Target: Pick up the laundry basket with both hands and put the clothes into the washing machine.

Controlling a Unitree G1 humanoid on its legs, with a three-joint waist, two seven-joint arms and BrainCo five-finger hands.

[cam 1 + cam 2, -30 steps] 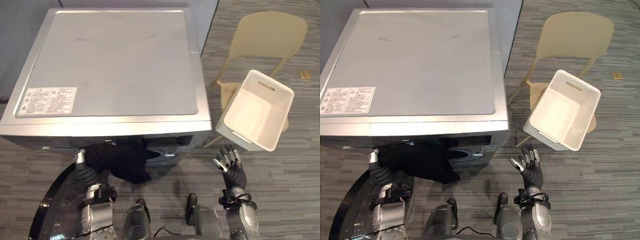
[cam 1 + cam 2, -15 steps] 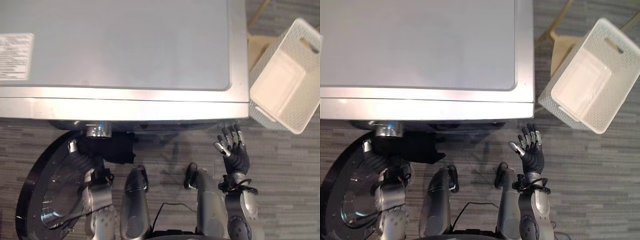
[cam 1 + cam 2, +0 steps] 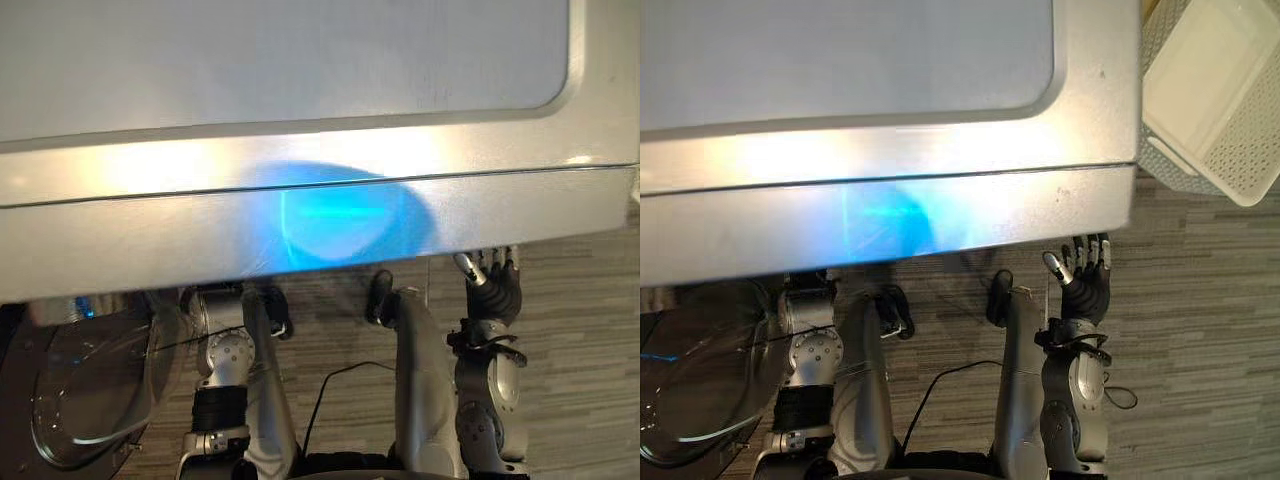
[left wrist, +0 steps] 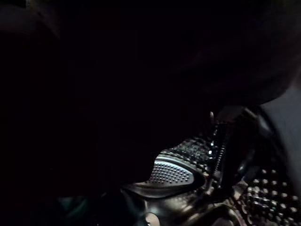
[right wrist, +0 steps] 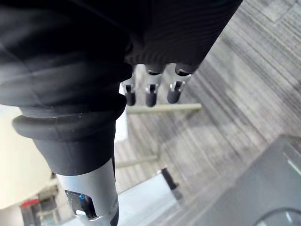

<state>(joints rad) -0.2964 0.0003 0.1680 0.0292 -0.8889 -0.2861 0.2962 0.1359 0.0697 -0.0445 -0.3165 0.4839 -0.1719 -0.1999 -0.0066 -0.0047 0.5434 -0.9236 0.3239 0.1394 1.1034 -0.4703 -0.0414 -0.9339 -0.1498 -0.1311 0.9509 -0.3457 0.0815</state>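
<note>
Washing machine [image 3: 300,90] – its grey top spans the head views, with a blue glare on the front edge. Below that edge at the left, the round glass door [image 3: 90,395] stands swung open over the striped floor [image 3: 1200,330]. The left arm [image 3: 225,355] reaches up beside the door and passes under the machine's front edge. The left hand is hidden there, so I cannot tell whether it is open or closed. The left wrist view looks into the dark, where part of the perforated metal drum [image 4: 174,173] shows. The black garment at the left hand fills much of that view. Further right, the right hand [image 3: 1087,290] is raised just off the front edge near the right front corner, fingers straight and loose, holding nothing. Past the machine's right edge sits the white laundry basket [image 3: 1255,150] – tilted, its inside bare.
</note>
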